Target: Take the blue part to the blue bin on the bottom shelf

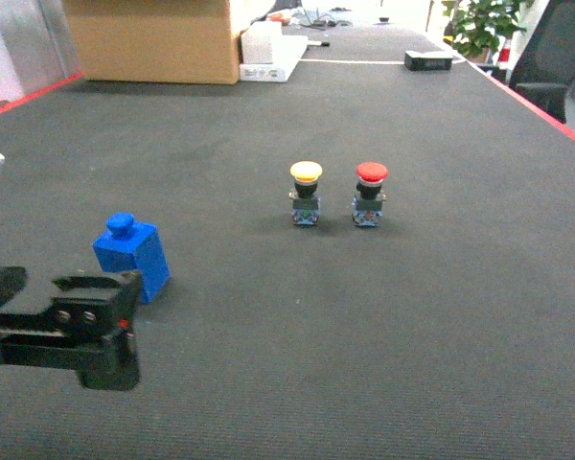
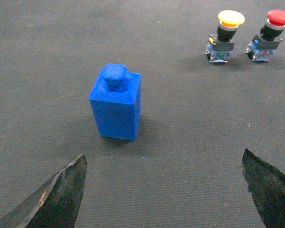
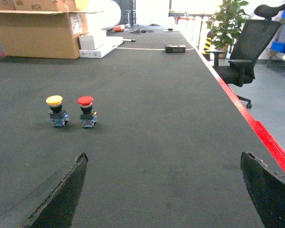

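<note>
The blue part (image 1: pixel 132 254) stands upright on the dark grey mat of the desk (image 1: pixel 383 316), a small box-shaped block with a short knob on top, touched by nothing. In the head view it sits at the lower left, just beyond the black left gripper (image 1: pixel 72 321), which hovers low at the frame's edge. The left wrist view looks straight at the part (image 2: pixel 116 101): the left gripper (image 2: pixel 168 190) has its jaws spread wide, the two dark fingertips (image 2: pixel 61 194) showing at the bottom corners, with the block ahead of them and nearer the left finger, not between them. Further back on the desk two push-buttons stand side by side and close together, one with a yellow cap (image 1: pixel 306 192) and one with a red cap (image 1: pixel 369 193), both well apart from the blue part. The right wrist view shows the right gripper (image 3: pixel 166 190) with jaws likewise wide and holding nothing, above bare mat, the two buttons off to its left. A red strip (image 3: pixel 256 128) runs along the desk's right edge; past it stands a black office chair (image 3: pixel 240 59). At the desk's far end sit a cardboard box (image 1: pixel 149 38) and a white box (image 1: pixel 268 53).
</note>
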Controlling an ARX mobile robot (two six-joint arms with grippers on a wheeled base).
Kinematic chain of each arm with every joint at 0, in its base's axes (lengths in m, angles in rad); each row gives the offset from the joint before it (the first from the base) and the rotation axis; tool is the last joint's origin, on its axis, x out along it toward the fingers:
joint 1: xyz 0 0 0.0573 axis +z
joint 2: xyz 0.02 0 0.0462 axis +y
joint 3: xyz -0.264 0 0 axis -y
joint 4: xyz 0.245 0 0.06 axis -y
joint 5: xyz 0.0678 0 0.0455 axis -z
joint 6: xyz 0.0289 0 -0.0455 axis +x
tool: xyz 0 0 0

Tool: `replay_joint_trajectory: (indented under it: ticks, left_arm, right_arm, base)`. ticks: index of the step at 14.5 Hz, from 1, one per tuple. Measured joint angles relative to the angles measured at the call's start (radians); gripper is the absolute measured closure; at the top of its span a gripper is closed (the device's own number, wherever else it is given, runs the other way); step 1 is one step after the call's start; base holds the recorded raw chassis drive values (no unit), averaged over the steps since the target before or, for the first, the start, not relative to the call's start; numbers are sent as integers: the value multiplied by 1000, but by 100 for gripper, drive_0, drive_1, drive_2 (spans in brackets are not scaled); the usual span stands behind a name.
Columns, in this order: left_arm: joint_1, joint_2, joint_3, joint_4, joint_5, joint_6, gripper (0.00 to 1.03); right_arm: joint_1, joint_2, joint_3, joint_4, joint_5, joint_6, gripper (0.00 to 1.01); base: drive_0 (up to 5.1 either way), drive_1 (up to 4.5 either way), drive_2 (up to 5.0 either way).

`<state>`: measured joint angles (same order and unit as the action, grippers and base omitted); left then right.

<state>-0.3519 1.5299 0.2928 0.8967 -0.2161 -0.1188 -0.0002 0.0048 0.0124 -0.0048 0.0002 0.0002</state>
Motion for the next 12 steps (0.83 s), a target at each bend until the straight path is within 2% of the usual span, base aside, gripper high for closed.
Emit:
replay_joint_trajectory:
  ticks: [2, 4, 6, 12]
  left_arm:
    - [-6, 153, 65, 111, -12, 26, 5]
    - [-4, 270, 129, 169, -26, 43, 5]
    - [5, 354, 169, 198, -50, 47, 5]
    - [50, 483, 268, 234, -62, 49, 5]
  right_arm:
    - [0, 0, 0, 0, 0, 0, 3]
    - [0, 0, 0, 0, 0, 0, 3]
    - [0, 0, 0, 0, 0, 0, 3]
    - [0, 0, 0, 0, 0, 0, 3]
  base:
    - [0, 0, 0]
    - [0, 0, 0]
    - [0, 0, 0]
    - [0, 0, 0]
